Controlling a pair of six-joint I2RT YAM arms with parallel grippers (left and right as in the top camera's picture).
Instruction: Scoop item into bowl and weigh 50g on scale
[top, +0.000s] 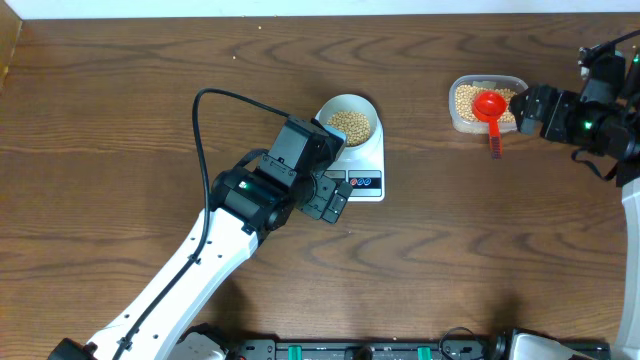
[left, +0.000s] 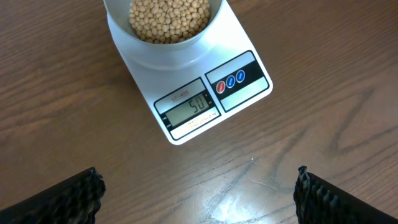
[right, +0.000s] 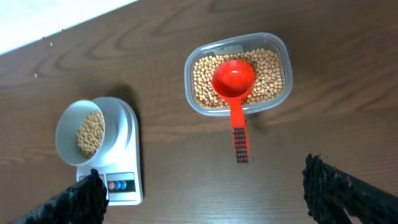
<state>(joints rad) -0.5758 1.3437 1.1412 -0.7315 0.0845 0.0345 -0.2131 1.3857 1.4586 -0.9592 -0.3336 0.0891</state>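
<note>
Left tool (left: 198, 180) gapes; only its camera shows scale (left: 205, 87) reading 50.

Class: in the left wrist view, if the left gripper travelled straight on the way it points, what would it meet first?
Most likely bare table just short of the scale; the open left gripper aims down at wood. Depth is unclear, so the scale's near edge could come first.
</note>
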